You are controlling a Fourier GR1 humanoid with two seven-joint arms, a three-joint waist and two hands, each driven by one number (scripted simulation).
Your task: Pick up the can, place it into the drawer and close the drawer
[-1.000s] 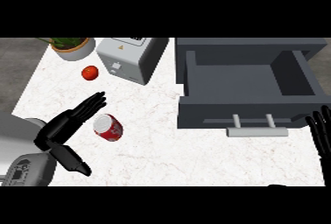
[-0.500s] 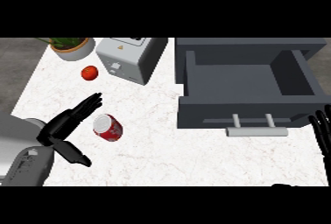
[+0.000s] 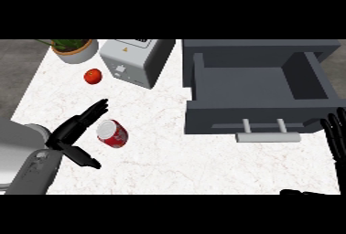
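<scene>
A red can [image 3: 113, 134] with a pale top stands upright on the white marble counter at the left. My left hand [image 3: 76, 131] is open just left of it, straight fingers alongside the can and the thumb spread below; I cannot tell whether they touch it. The grey drawer [image 3: 256, 93] stands pulled open at the right, its inside bare, with a light handle [image 3: 265, 134] on its front. My right hand [image 3: 335, 132] rests open at the right edge, fingers up, beside the drawer front.
A white toaster-like appliance [image 3: 135, 60] stands at the back, left of the drawer. A red tomato [image 3: 93, 76] lies near it, and a potted plant [image 3: 73, 48] sits at the back left corner. The counter's left edge runs close to my left forearm.
My left forearm has edged forward toward the can and the hand has shifted slightly beside the can. The can and the right hand stay put.
</scene>
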